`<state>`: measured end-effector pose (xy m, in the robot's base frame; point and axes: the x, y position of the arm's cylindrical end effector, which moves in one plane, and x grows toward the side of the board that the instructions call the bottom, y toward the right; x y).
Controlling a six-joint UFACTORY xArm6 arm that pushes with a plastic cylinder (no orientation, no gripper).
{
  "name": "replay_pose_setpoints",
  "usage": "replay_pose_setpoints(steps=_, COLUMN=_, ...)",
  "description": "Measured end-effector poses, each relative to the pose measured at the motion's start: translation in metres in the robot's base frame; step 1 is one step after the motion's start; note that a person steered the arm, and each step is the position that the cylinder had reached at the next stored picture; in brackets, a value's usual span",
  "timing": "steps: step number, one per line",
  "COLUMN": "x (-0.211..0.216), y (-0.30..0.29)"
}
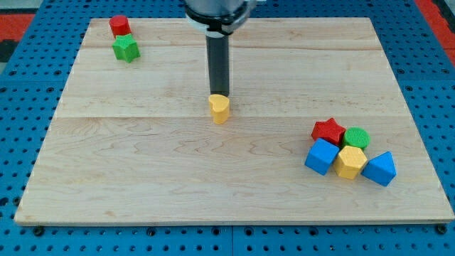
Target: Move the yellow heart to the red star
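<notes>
Pincer absent: my tip touches the yellow heart from behind; swing left of it, push toward red star.

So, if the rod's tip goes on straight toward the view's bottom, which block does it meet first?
The yellow heart: my tip stands just above it in the view, seemingly touching, though depth is uncertain. Beyond the heart, that line looks free to the board's bottom edge.

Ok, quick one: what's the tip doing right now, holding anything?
My tip: no gripper, holds nothing; it sits at the top edge of the yellow heart, apparently touching.
</notes>
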<state>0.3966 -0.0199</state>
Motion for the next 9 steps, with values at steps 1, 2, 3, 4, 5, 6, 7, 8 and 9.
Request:
replay_pose_setpoints(steps=1, x=-0.014, y=-0.043)
replay_pose_setpoints(steps=2, x=0.028, y=-0.014)
replay_pose_setpoints(steps=3, x=0.059, y=0.021)
replay_pose_setpoints(steps=4, x=0.089, y=0.089)
replay_pose_setpoints(steps=5, x=0.099, y=0.117)
replay_pose_setpoints(steps=6, x=0.104, y=0.11)
replay_pose_setpoints(steps=7, x=0.115, y=0.046)
replay_pose_setpoints(steps=8, x=0.154, y=0.069)
replay_pose_setpoints(steps=9, x=0.138, y=0.11)
